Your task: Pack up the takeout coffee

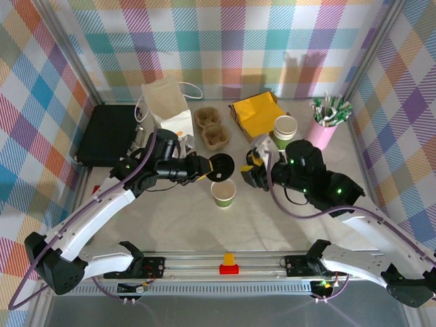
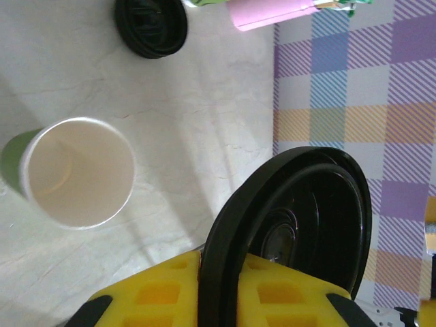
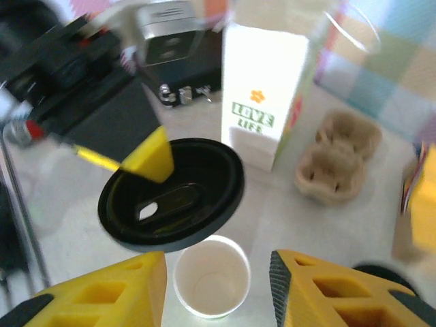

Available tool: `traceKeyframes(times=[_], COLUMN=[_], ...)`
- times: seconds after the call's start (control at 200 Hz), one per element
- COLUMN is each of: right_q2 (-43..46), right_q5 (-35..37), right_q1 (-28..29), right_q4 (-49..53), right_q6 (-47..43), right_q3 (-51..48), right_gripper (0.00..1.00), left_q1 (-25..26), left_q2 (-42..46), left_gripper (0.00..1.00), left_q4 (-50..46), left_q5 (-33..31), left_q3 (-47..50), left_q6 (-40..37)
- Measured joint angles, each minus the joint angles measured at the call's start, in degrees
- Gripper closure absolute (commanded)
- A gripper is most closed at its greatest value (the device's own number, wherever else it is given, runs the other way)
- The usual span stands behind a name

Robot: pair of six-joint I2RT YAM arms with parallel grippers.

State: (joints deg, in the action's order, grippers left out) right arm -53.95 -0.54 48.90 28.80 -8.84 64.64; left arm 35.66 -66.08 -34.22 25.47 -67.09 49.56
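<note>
Left end effector (image 1: 208, 170) on lid (image 1: 222, 165), cup (image 1: 223, 193) empty

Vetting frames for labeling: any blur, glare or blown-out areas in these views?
Top external: sharp, evenly lit. Left wrist: round black plastic lid and yellow fingers soft up close; light bands across the pale table. Right wrist: white paper bag overexposed, background blurred.

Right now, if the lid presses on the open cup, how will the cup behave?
The cup looks empty, so probably light and apt to slide or tip. Its thin paper rim may buckle if the lid, pinched by one edge in the left claw, lands unevenly.
</note>
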Motion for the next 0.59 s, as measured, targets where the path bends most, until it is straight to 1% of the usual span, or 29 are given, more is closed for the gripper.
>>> traceKeyframes(times=[0.135,0.215,0.305,0.45,0.595], right_q2=[0.81,0.74,0.2,-0.9,-2.19], right_q5=[-2.23,-1.4,-0.39,0.81,1.55], right_q1=[3.98,6.58,8.59,10.64,11.89], right_q4=[-5.44,-8.07,-10.4,-14.01,-15.61], right_q6=[-16.26,-24.98,-32.74,-41.55,-46.49], right_q3=[-4.9,-6.8,-7.39,-7.76,-7.78], right_gripper=[0.51,0.5,0.51,0.52,0.52], left_q1=[-2.14,-3.32,-3.82,-3.93,-3.93], left_q2=[1.92,3.23,4.09,4.42,4.13], left_gripper=[0.84,0.84,0.84,0.84,0.83], left_q4=[-6.69,-10.56,-14.05,-18.08,-20.09], left_q5=[0.17,0.46,0.61,1.09,2.12], left_q3=[-2.23,-3.32,-4.04,-4.09,-4.09], left_q6=[0.37,0.57,0.61,0.66,0.96])
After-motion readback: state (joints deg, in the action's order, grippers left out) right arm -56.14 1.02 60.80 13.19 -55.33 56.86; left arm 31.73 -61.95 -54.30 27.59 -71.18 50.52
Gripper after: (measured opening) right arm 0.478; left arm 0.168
